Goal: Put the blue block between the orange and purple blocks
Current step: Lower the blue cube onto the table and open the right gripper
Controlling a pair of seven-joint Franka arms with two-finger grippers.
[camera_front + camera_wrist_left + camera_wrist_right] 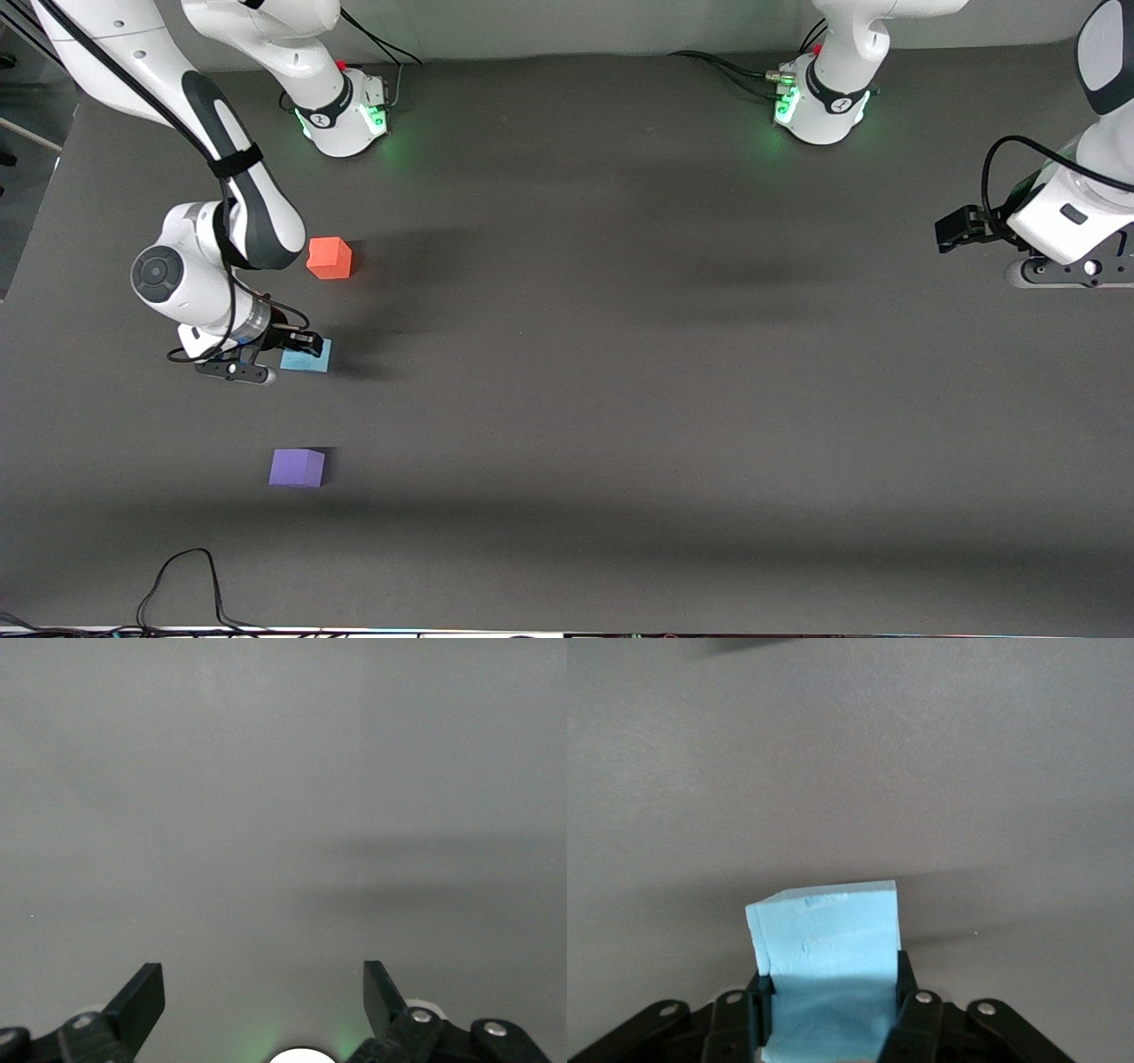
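My right gripper [299, 347] is shut on the light blue block [307, 357], a little above the table surface. It is between the orange block [330, 258], which lies farther from the front camera, and the purple block [297, 467], which lies nearer. In the right wrist view the blue block [828, 930] fills the gap between the black fingers [905, 979], and both fingers press on its sides. My left gripper [950, 232] waits open and empty over the left arm's end of the table. In the left wrist view the left gripper [263, 992] shows only bare mat between its fingers [142, 997].
The three blocks are in a rough line toward the right arm's end of the table. A black cable [182, 576] loops near the table's front edge. The two arm bases [345, 111] stand along the back.
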